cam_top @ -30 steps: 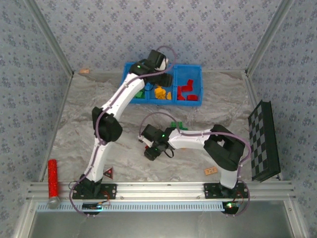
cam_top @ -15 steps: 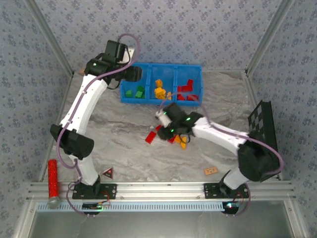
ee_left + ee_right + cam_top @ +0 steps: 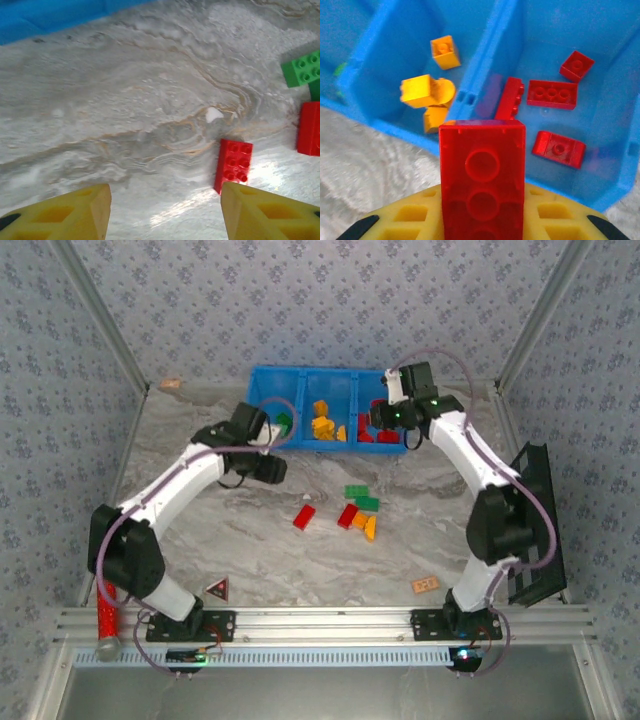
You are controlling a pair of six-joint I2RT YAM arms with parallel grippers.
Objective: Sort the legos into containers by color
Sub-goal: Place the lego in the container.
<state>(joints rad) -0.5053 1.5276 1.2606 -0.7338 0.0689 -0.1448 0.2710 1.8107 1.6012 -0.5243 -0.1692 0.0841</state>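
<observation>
The blue bin (image 3: 330,443) stands at the back with its three containers side by side. Green legos (image 3: 284,423) lie in the left one, yellow-orange legos (image 3: 322,426) in the middle, red legos (image 3: 552,94) in the right. My right gripper (image 3: 378,420) hangs over the divider and the red compartment, shut on a red brick (image 3: 482,175). Loose legos lie mid-table: a red brick (image 3: 304,516), another red one (image 3: 347,515), two orange ones (image 3: 365,527) and two green ones (image 3: 360,497). My left gripper (image 3: 165,210) is open and empty low over the table, with the red brick (image 3: 233,164) by its right fingertip.
A red-and-black triangle (image 3: 218,588) and a tan tile (image 3: 425,585) lie near the front rail. A red cylinder (image 3: 105,597) sits at the front left. A checkerboard (image 3: 530,525) leans on the right wall. Patterned walls enclose the table.
My right gripper has carried the red brick from mid-table up over the bin's right compartment. The left arm has swung from over the bin to above the table in front of it.
</observation>
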